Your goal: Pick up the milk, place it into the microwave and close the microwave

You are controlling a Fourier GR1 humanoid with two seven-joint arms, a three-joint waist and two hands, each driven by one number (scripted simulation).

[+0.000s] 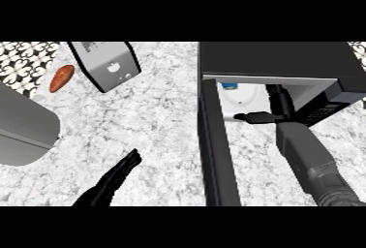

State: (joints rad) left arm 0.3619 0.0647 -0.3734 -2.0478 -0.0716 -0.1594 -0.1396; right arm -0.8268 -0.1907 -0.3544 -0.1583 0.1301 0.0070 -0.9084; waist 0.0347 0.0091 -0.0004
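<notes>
The black microwave [279, 58] stands at the upper right with its door [217, 145] swung open toward me, seen edge-on. Inside its white cavity, on the turntable plate [243, 99], a small white milk carton [229, 87] with a blue top shows at the back left. My right hand [275, 109] reaches into the cavity at the right of the carton, apart from it, fingers relaxed and holding nothing. My left hand [114, 181] rests open near the lower edge, fingers up.
A grey toaster-like appliance [107, 63] lies at the upper left, with a reddish-brown oblong food item [61, 78] to its left. A large grey rounded object [22, 127] sits at the left edge. The open door divides the marble counter [157, 121].
</notes>
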